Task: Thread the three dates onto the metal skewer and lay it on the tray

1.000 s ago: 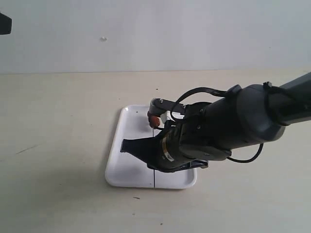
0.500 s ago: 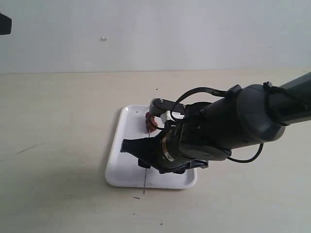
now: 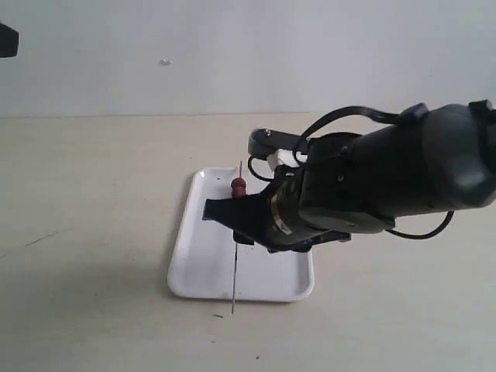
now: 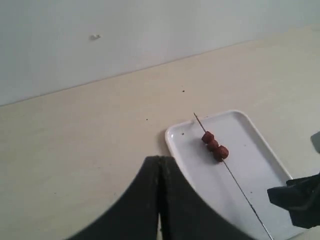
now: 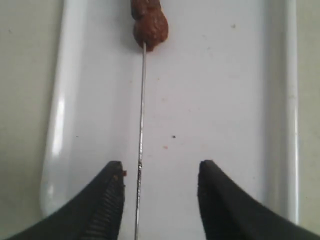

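Lying on the tray, the metal skewer is carrying the three dates — right gripper gaping, left gripper closed

The right hand no longer grips the metal skewer: its jaws now stand wide apart, and the arm sits higher and further right. The skewer now lies free on the tray, its near tip past the rim, and the three dates are now clear of the arm.

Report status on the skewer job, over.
Left gripper shut, clear of the tray. Right gripper open, straddling the metal skewer. Three dates threaded, skewer lying on tray, one end past the rim. Nothing in the way.
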Motion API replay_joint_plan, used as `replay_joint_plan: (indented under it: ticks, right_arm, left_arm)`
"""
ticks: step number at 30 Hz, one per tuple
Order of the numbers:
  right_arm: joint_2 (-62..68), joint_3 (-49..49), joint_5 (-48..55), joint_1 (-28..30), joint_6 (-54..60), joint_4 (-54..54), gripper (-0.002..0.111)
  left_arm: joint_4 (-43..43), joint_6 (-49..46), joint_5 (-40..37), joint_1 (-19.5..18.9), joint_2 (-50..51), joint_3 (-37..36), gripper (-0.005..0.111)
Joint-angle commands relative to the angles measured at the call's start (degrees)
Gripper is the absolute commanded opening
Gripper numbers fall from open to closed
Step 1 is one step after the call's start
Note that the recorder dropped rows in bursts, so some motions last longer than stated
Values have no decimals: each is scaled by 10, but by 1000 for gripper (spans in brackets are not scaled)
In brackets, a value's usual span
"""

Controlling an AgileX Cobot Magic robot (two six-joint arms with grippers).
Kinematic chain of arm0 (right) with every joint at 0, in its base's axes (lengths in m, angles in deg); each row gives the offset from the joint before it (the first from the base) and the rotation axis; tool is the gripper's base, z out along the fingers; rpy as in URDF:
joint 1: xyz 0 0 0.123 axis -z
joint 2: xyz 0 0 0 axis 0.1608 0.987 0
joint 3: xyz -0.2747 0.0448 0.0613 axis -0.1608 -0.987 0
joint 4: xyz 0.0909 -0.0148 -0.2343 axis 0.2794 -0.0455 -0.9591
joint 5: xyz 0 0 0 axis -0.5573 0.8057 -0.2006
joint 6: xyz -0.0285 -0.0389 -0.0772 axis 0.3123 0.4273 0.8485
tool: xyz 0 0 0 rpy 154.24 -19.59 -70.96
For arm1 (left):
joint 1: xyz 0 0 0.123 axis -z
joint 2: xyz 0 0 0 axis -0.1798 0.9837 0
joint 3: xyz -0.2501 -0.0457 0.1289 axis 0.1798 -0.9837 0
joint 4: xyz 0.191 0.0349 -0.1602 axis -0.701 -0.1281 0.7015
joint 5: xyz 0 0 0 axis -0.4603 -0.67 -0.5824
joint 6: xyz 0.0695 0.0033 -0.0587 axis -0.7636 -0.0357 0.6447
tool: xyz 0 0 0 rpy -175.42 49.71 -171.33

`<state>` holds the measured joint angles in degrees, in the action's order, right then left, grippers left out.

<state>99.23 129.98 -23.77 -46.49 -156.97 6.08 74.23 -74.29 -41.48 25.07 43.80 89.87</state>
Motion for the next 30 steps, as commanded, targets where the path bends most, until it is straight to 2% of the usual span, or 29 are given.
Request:
replay_joint_plan:
  ticks: [1,3,4,8,11,18,22,30]
  right_arm:
    - [-72,4,26,-1,59,-23,19]
    - [-110,4,68,-1,102,-23,3]
    - [-133,2,91,-1,121,-22,0]
    - [-241,-25,110,-1,201,-6,0]
    - [-330,-59,113,-1,250,17,0]
    - [-466,-150,120,-1,258,17,0]
    - [-502,-176,122,-1,258,17,0]
    - [-512,-176,119,-1,256,17,0]
  left_arm:
    - [-50,6,-10,-1,-7,-1,0]
    - [-54,27,-13,-13,-22,-4,0]
    - [-53,33,-9,-22,-34,-9,0]
    - [-53,33,35,-45,-138,-56,0]
    - [-48,33,43,-45,-225,-104,0]
    - [-23,33,59,-45,-380,-230,0]
    - [-21,33,42,-45,-429,-283,0]
    - [-22,33,29,-45,-456,-314,0]
